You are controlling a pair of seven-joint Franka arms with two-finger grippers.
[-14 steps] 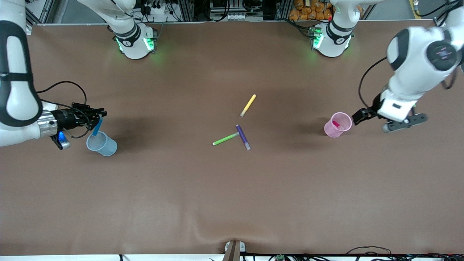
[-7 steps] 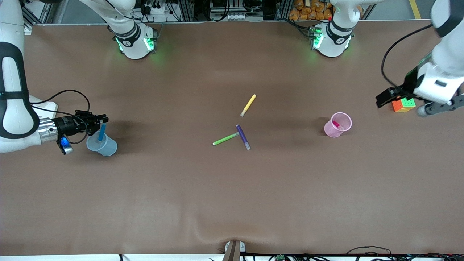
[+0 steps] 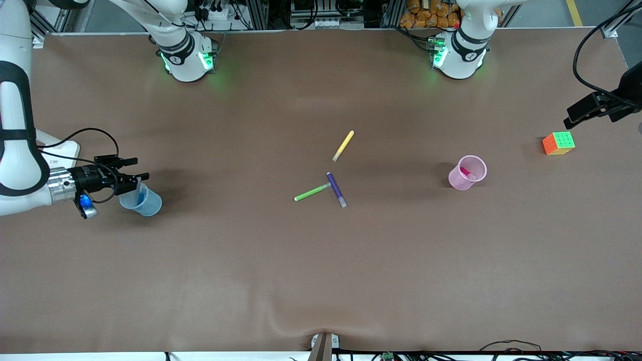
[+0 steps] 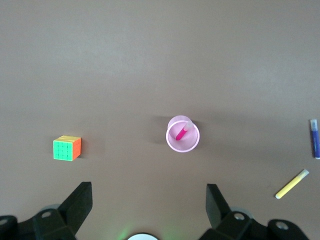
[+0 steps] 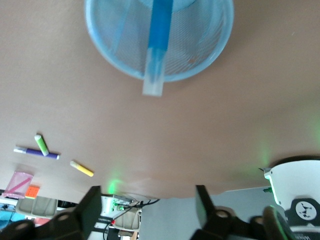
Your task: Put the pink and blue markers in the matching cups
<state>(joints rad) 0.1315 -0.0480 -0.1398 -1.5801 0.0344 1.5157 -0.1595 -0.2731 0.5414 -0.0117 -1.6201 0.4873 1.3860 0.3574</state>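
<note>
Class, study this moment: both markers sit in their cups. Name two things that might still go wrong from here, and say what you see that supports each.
1. The right tool hangs open right at the blue cup, with the blue marker leaning over the rim. A careless withdrawal might catch the marker or tip the light cup.

2. The pink marker leans in the pink cup; a jolt to the table might topple it. The left tool, open, is high above.

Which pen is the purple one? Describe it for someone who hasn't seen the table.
Start at the middle of the table, where three loose pens lie. The purple pen is nearest the front camera, its end touching the green pen. It is the darkest, with a greyish tip; the yellow pen lies apart.
</note>
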